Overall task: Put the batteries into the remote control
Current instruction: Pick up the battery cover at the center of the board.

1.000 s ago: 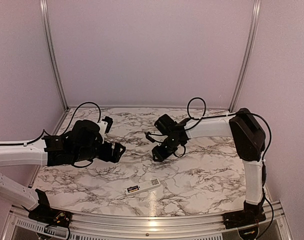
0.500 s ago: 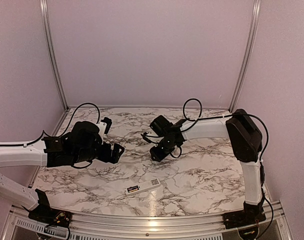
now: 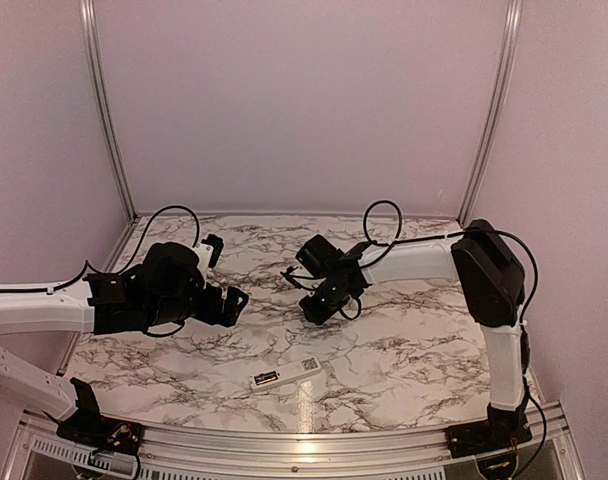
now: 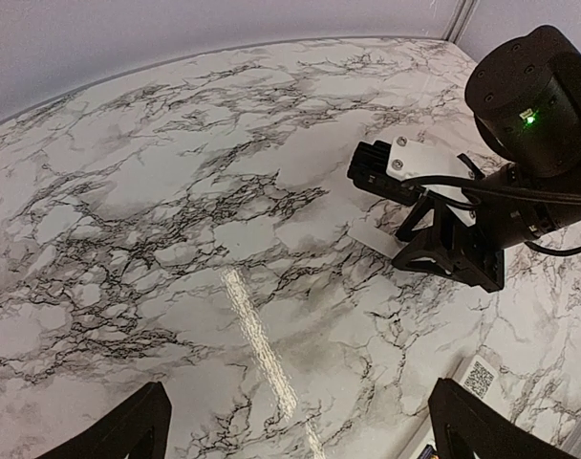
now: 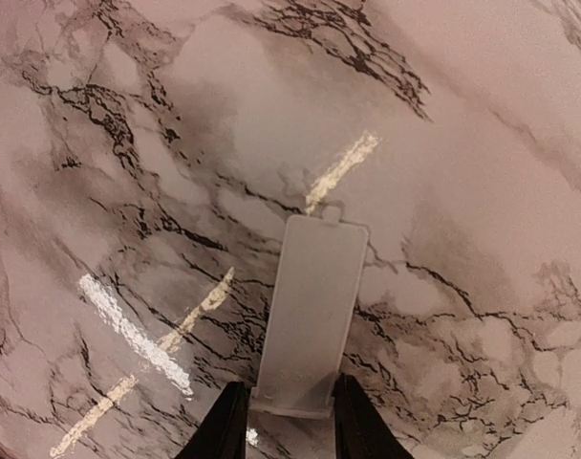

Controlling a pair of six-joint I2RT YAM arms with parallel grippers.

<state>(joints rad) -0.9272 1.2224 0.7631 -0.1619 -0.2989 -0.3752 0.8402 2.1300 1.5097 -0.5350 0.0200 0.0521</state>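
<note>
The right gripper (image 5: 289, 421), mid-frame in the overhead view above the marbled surface (image 3: 404, 350), has its fingers (image 5: 228, 426) set against both long edges of a thin white plastic panel (image 5: 312, 306) and appears clamped on it. The panel's far end sits low against the marble. The left gripper (image 4: 295, 435), at middle left of the overhead frame, hangs with jaws wide apart and nothing between them. The remote control (image 3: 285, 376) lies at lower centre, well apart from both grippers; the batteries cannot be made out.
</note>
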